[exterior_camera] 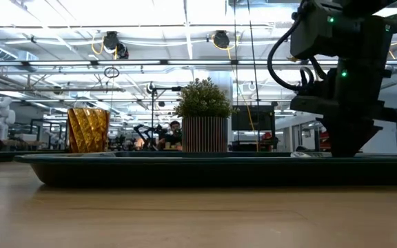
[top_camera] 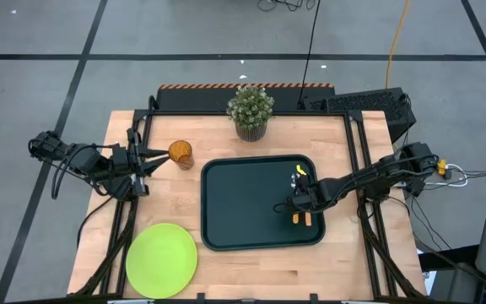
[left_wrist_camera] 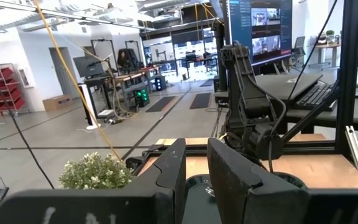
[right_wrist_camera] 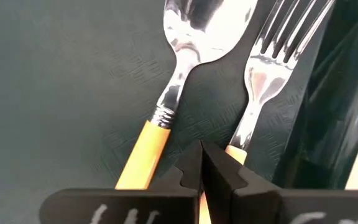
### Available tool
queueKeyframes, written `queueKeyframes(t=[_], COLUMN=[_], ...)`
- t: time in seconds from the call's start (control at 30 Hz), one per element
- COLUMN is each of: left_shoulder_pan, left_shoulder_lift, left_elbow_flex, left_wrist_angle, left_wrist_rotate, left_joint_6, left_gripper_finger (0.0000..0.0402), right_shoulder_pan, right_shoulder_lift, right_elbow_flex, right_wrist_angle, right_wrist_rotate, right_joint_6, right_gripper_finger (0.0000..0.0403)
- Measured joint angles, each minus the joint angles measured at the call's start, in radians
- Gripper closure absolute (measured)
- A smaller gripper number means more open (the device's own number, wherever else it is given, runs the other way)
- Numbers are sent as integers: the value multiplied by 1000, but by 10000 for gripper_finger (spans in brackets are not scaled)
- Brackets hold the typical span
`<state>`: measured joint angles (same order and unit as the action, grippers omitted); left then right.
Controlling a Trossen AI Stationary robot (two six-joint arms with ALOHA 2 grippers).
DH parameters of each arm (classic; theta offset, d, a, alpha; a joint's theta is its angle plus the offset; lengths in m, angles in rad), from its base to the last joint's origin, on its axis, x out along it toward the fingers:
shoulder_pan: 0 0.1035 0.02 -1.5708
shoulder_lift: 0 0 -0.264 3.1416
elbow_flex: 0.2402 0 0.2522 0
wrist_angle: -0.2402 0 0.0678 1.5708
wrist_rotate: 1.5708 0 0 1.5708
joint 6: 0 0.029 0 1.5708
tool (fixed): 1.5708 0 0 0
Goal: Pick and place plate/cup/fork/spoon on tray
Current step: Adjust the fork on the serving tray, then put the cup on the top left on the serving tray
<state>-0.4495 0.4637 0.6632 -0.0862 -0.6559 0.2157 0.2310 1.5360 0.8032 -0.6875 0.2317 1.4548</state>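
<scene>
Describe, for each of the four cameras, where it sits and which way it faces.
High: overhead, straight down; both arms, tray.
Low: table height, level across; right arm above tray.
Left wrist: forward past open left gripper toward the right arm.
Right wrist: down past shut right gripper onto spoon, fork.
High and low share the cup, plant.

wooden table (tray; plate; cup)

No text, label, brand or number can be read anywhere. The wall screens seen from the left wrist carry only tiny camera pictures. The pale marks on the wrist mounts are illegible.
</scene>
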Motion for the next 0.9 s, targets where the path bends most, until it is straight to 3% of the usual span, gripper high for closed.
queueKeyframes(t=[0.57,0.9], left_shoulder_pan=[0,0], left_shoulder_lift=[0,0], left_elbow_flex=[0,0], left_wrist_angle=[0,0], left_wrist_rotate=[0,0], left_joint_6=[1,1], left_gripper_finger=[330,330], right_shoulder_pan=[0,0], right_shoulder_lift=[-11,-11], right_elbow_flex=[59,243], right_wrist_angle=[-62,-109], right_wrist_rotate=[5,188], right_joint_6=[-41,-199], right_gripper_finger=[403,403])
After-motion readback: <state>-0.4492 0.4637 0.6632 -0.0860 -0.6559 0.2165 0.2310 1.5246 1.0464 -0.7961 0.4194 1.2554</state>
